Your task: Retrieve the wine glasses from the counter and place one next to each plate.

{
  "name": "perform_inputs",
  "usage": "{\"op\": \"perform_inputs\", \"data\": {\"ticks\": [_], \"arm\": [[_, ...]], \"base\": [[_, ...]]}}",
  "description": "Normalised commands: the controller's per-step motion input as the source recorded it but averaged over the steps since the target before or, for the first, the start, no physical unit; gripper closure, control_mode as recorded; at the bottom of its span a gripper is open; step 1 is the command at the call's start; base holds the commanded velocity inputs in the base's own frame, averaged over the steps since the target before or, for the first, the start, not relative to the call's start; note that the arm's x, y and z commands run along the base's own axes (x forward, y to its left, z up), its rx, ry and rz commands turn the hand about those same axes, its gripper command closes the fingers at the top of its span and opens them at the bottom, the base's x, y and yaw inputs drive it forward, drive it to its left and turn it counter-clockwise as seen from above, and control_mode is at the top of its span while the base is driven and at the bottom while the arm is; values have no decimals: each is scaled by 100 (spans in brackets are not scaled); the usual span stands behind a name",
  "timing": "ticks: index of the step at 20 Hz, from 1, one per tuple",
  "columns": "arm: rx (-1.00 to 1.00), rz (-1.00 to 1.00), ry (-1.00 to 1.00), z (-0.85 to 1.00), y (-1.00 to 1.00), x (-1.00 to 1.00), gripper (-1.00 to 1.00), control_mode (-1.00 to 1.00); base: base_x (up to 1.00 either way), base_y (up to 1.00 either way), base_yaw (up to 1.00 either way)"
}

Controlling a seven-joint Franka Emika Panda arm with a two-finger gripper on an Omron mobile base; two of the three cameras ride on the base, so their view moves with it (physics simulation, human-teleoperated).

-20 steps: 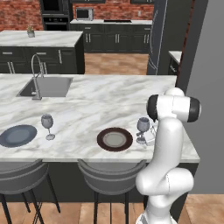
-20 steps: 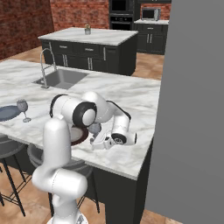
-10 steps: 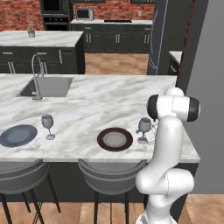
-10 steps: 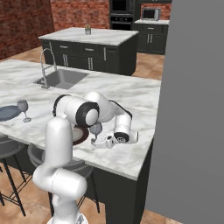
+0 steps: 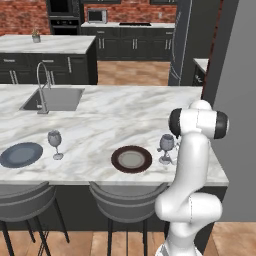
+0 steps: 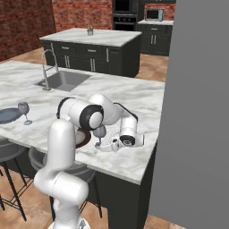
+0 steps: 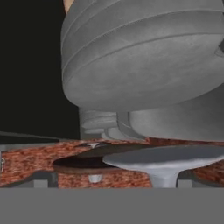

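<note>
The surface [image 5: 100,132] is white marble with grey veining, over black cabinets. Just beside the white gripper [image 6: 103,146] stands a clear, bluish-grey tinted wine glass [image 6: 99,132]; past it lies a plate [image 5: 131,159] with a dark brown rim and a grey centre. Far from the gripper, a second bluish-grey glass [image 5: 55,139] stands by a plain blue-grey plate [image 5: 21,154]. The arm [image 5: 192,165] is white with dark joints. The stools [image 5: 125,205] are grey, the back wall [image 5: 22,17] red brick, the floor [image 5: 132,72] warm brown wood
</note>
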Motion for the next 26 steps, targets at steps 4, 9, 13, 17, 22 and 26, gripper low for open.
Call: {"op": "perform_inputs", "data": {"ticks": [4,9,13,17,22,26], "arm": [[0,0,4,-27,-12,0,-100,-100],[0,9,24,-44,1,-12,-100,-100],[0,12,33,-19,-12,-1,-100,-100],[0,0,1,-9,-10,-15,-100,-100],[-3,-3,-19,-52,5,-10,-100,-100],[-2,-22,-25,-49,6,0,-100,-100]], "base": [[0,0,0],[0,0,0],[0,0,0],[0,0,0],[0,0,0],[0,0,0]]}}
